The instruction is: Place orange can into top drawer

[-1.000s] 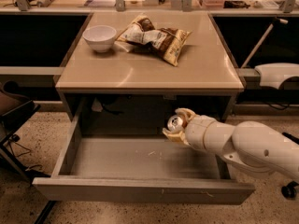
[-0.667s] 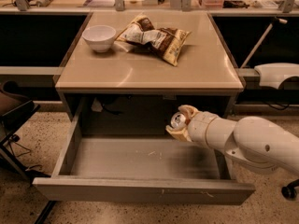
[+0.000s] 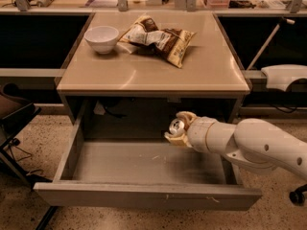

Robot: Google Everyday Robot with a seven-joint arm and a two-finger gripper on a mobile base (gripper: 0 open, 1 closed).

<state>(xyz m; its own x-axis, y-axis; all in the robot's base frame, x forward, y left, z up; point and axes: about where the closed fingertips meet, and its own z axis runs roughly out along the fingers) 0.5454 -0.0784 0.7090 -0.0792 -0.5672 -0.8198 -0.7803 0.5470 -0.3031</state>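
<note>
Bowl point(image 3: 101, 37), snack bag point(image 3: 160, 40) (both on table point(image 3: 153, 73))

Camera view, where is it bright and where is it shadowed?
Camera view: warm light falls on the beige tabletop; the recess under it is deeply shadowed; the hand, holding the small orange aluminium can over the back right of the wide grey drawer, is lit.

I am viewing a tan counter point(image 3: 153, 75) that is carrying two items. A white bowl point(image 3: 101, 37) is sitting upright near its back left corner. A brown-and-yellow snack bag point(image 3: 160, 39) is lying crumpled just beside it. The gripper point(image 3: 178, 128) is hanging below the counter's front edge, over the open top drawer point(image 3: 144, 164), its fingers clasping the orange can point(image 3: 175, 125).
</note>
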